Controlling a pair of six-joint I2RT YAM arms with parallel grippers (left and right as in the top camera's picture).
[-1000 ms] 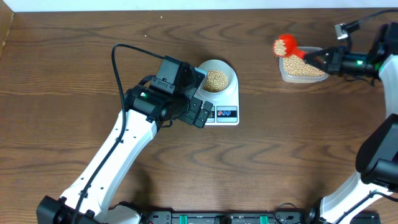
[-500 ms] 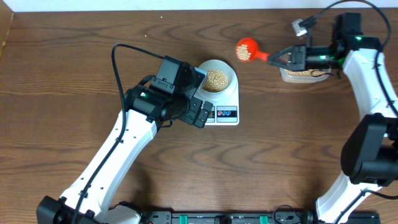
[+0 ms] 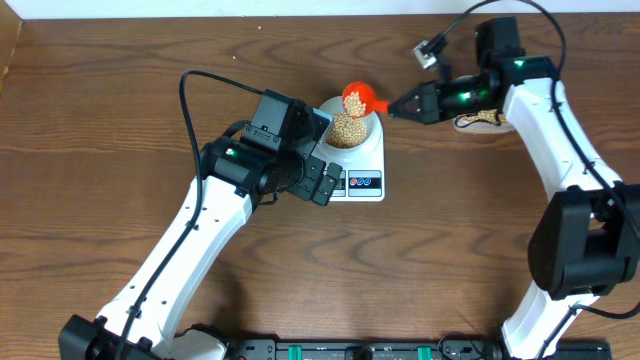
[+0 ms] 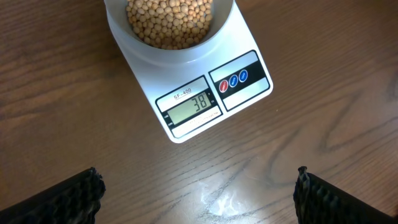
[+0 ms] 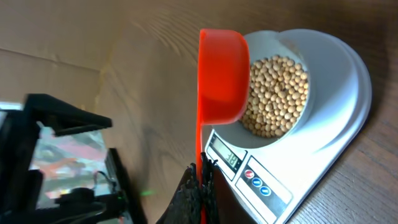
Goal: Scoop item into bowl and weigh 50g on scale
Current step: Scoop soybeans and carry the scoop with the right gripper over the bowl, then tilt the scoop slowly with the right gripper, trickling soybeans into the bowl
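Observation:
The white scale (image 3: pixel 362 172) (image 4: pixel 211 93) (image 5: pixel 323 155) carries the pale bowl (image 3: pixel 365 116) (image 4: pixel 118 12) (image 5: pixel 311 62), which holds tan beans (image 3: pixel 347 131) (image 4: pixel 168 22) (image 5: pixel 277 96). Its display reads 38. My right gripper (image 3: pixel 400 106) (image 5: pixel 203 177) is shut on the handle of a red scoop (image 3: pixel 358 98) (image 5: pixel 221 74). The scoop holds beans and is tilted over the bowl's rim. My left gripper (image 3: pixel 322 185) (image 4: pixel 196 196) is open and empty, hovering over bare wood just in front of the scale's display.
A clear tub (image 3: pixel 482 121) with beans sits at the back right, mostly hidden behind my right arm. My left arm stretches from the front left to the scale.
My right gripper has carried the loaded red scoop left from the tub to above the bowl. The left arm has not moved.

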